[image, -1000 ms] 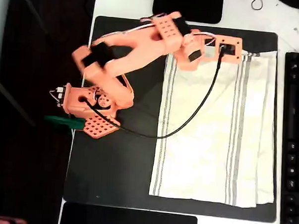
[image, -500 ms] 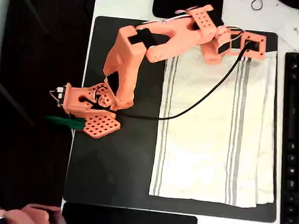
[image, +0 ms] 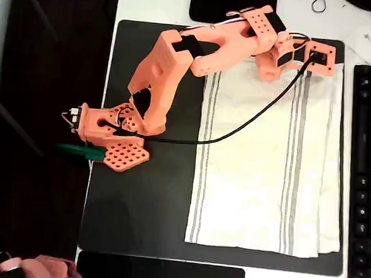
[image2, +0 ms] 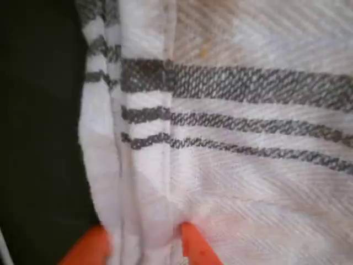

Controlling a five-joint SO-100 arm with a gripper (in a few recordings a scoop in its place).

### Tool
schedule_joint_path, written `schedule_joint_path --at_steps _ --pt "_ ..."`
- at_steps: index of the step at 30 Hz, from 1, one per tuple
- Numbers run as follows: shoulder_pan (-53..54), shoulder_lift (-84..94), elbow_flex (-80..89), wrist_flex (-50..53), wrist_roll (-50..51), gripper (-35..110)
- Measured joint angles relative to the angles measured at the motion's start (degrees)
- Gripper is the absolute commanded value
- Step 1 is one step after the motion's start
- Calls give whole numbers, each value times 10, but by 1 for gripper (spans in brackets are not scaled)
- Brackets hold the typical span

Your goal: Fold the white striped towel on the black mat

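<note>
- Gripper (image2: 143,245) sat at the towel's far edge; in the wrist view its two orange fingertips (image2: 196,248) stood a little apart, with a hemmed fold of cloth lying between them. Whether they were already pinching that fold, I couldn't tell.
- Seen from overhead, the orange arm (image: 176,58) reached from its base at the left of the mat across to the top right, where the gripper (image: 318,58) hung over the middle of the towel's top edge.
- The white striped towel (image: 267,161) lay flat and spread out on the right half of the black mat (image: 139,205), with its grey stripes running top to bottom near its left and right edges. A layer peeked out along the bottom right edge, so it may already have been doubled.
- A black cable (image: 248,120) trailed from the gripper across the cloth to the arm's base.
- The towel looked light, soft and limp, with a woven, grippy surface. It would likely drape and sag when lifted, not hold its shape.
- The best hold seemed to be the thick hemmed edge near its middle, just where the fingers sat.
- No brand, label or readable writing showed anywhere on the towel, mat or arm.
</note>
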State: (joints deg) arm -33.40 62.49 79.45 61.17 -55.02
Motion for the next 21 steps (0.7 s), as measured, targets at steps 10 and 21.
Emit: schedule_joint_path --at_steps 10,21 --pt "-4 7 -7 24 0 0" --pt "-4 50 -79 142 7 0"
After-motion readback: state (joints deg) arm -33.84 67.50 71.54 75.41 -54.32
